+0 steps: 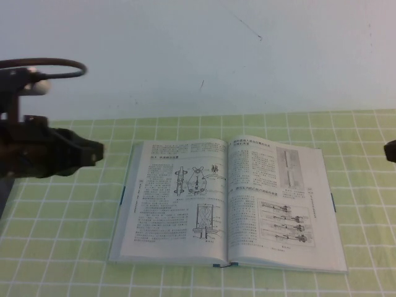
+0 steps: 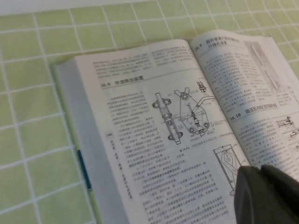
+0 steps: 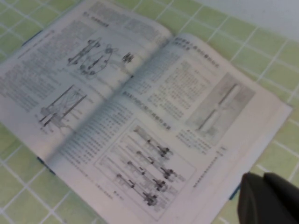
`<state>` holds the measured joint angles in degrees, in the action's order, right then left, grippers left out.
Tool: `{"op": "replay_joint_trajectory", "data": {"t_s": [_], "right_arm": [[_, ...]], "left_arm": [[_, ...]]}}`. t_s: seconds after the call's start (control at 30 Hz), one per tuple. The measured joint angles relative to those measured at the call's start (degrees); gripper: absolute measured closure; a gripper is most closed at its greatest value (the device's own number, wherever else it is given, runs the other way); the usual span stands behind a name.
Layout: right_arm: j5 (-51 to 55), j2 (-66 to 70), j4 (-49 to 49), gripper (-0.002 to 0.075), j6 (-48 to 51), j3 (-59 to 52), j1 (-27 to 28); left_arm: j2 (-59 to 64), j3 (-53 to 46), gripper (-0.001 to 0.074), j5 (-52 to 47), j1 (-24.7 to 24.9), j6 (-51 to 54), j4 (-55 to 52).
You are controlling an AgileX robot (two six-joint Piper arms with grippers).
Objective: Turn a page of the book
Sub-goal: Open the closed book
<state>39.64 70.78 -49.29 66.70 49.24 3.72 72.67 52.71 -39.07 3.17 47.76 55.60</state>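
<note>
On the green-checked desk [image 1: 55, 260], the book [image 1: 226, 204] lies open and flat, its spine running from the near side away toward the wall, with a blue ribbon marker [image 1: 224, 265] poking out at the foot of the spine. The page [image 1: 281, 201] to be turned is the right-hand leaf, showing a tall grey photo near its far outer corner and four rod drawings lower down; it rests flat, with its free edge on the robot's right and its long axis parallel to the spine. The facing left leaf [image 1: 179, 198] carries the valve-like mechanism drawings and should stay put. The right pincer [image 1: 390, 151] sits at the right margin of the high view, just beyond the far right corner of the book and apart from it, its jaws pressed together and holding nothing; it looks the nearer arm to the free edge. The left pincer [image 1: 93, 153] hovers well to the left of the book, level with its far edge; its jaws are together. Farthest back stands the pale wall [image 1: 198, 49].
</note>
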Motion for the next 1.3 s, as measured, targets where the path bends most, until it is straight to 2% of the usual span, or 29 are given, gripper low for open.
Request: {"op": "replay_joint_trajectory", "data": {"t_s": [0.1,0.27,0.6,0.67,0.73,0.8,0.9,1.0,1.3], "right_arm": [[2.3,6.0,4.1,0.0729,-4.7,5.0,-3.5],[3.2,13.3,18.3,0.0729,-18.2,10.6,-11.1],[1.4,22.4,22.6,0.0718,-25.8,11.8,-12.3],[0.9,24.6,22.2,0.0664,-26.4,11.9,-12.3],[0.4,27.2,21.2,0.0578,-26.8,11.9,-12.3],[-0.7,29.8,19.2,0.0461,-26.9,11.9,-12.3],[-2.5,33.2,15.9,0.0357,-27.1,11.9,-12.3],[-4.8,36.1,13.3,0.0327,-27.1,11.9,-12.3],[-6.4,40.3,10.3,0.0319,-27.4,12.5,-12.3]], "left_arm": [[7.4,3.8,0.0738,2.2,5.5,1.0,0.0],[19.1,9.9,0.0738,4.6,12.6,1.7,0.3],[33.5,11.8,0.0738,7.2,14.5,1.7,0.8],[35.4,12.0,0.0738,7.7,14.5,1.7,0.8],[37.0,12.1,0.0738,8.0,14.5,1.5,0.9],[38.1,12.2,0.0738,7.8,14.5,1.0,1.2],[38.6,12.4,0.0738,7.4,14.5,0.6,1.5],[38.9,12.6,0.0738,7.1,14.5,0.4,1.6],[38.9,12.6,0.0738,7.1,14.5,0.4,1.6]]}}
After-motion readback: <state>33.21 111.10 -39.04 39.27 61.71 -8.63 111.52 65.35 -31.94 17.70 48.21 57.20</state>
